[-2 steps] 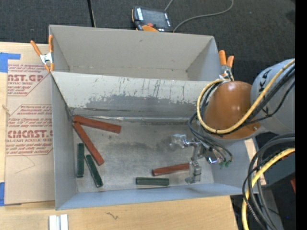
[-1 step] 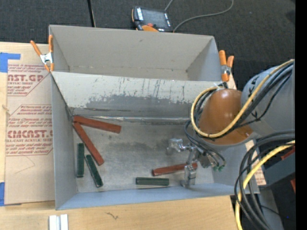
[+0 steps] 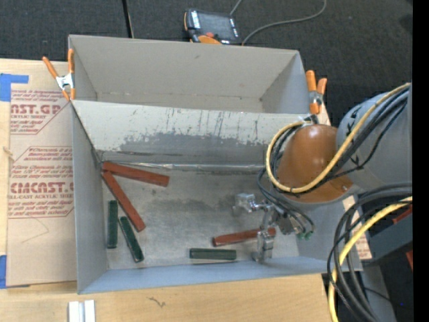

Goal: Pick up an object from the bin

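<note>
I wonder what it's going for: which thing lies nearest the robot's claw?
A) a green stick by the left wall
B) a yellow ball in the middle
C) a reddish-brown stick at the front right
C: the reddish-brown stick lies with its right end at the gripper.

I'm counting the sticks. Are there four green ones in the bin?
No, just three dark green sticks lie in the bin: two at the left and one near the front wall.
</note>
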Controlling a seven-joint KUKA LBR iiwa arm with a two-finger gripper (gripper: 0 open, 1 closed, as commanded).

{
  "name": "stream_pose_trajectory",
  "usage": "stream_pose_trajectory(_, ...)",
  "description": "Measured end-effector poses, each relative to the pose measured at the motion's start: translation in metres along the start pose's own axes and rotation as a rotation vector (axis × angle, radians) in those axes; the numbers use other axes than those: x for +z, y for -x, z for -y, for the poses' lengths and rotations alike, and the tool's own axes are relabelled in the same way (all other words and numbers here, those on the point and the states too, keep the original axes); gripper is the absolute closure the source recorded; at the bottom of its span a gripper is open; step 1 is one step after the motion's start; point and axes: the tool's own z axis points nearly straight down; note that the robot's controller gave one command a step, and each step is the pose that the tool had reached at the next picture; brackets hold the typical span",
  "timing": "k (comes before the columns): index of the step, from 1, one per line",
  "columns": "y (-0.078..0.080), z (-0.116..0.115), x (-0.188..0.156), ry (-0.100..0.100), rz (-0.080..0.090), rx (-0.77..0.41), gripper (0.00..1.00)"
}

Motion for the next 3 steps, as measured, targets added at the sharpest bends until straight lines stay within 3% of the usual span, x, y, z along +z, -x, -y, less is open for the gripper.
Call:
stream_pose_trajectory(1,0.000,0.000,0.000,0.000,-0.001,0.001,1.00)
stream_pose_trajectory(3,0.001,-0.001,-0.065,-0.002,0.002,0.000,1.00)
